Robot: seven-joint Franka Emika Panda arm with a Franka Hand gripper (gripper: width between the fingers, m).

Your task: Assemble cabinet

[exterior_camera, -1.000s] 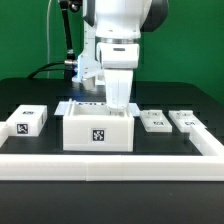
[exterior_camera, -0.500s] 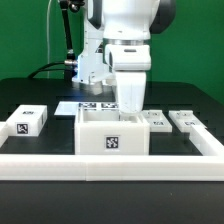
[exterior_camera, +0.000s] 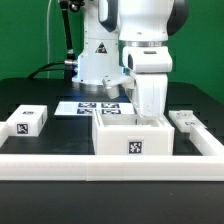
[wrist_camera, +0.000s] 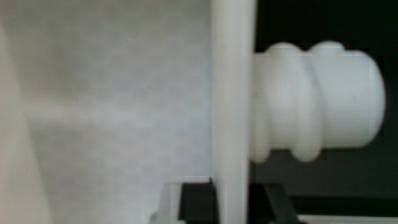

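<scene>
The cabinet box (exterior_camera: pixel 135 140), a large open-topped white box with a black-and-white tag on its front, stands just behind the border rail. My gripper (exterior_camera: pixel 150 113) reaches down from above and is shut on the box's far wall. In the wrist view that thin white wall (wrist_camera: pixel 233 100) runs between my two dark fingertips, with my gripper (wrist_camera: pixel 233 205) closed on it. A ridged round white part (wrist_camera: pixel 324 100) sticks out beside the wall. A white tagged block (exterior_camera: pixel 27 121) lies at the exterior view's left. A white tagged panel (exterior_camera: pixel 186 120) lies at its right.
The long low white border rail (exterior_camera: pixel 110 163) runs along the front and turns back at the right corner (exterior_camera: pixel 208 145). The marker board (exterior_camera: pixel 98 107) lies flat behind the box. The robot base (exterior_camera: pixel 98 55) stands at the back.
The box has slid toward the exterior view's right with my gripper on its far wall. It now covers one of the two panels that showed on the right.
</scene>
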